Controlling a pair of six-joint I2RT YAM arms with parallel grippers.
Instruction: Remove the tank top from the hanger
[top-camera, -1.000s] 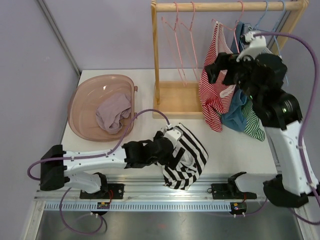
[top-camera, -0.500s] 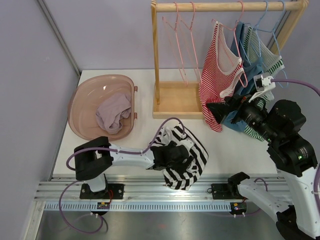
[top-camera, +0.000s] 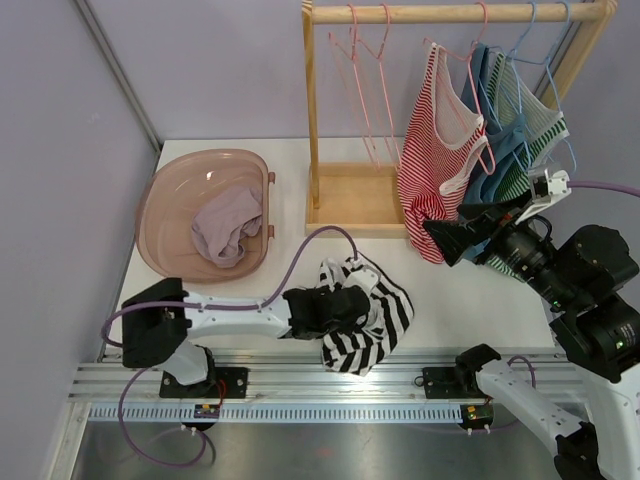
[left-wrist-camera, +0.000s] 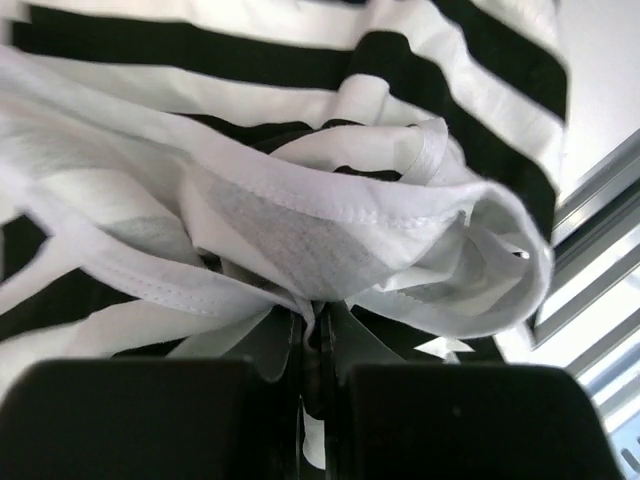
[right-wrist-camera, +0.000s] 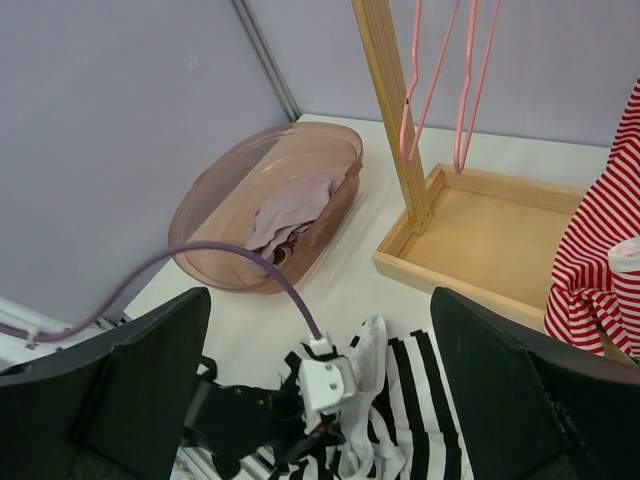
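Black-white tank top (top-camera: 368, 312) on table (top-camera: 460, 300), pinched in left end effector (left-wrist-camera: 310, 335); right end effector (top-camera: 450, 232) wide & empty. Thin fold could slip w/ lift.

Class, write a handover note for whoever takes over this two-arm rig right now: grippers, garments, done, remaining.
Left gripper: shut on the black-and-white striped tank top, bunched on the white table near its front edge.
Right gripper: open, empty, raised near the red-and-white striped tank top.
That top hangs on a thin pink hanger on the wooden rack, beside a blue garment and a green-striped garment.
Done: the black-and-white top is off any hanger.
Left: probably drop it in the pink plastic basin, then unhang the rest.
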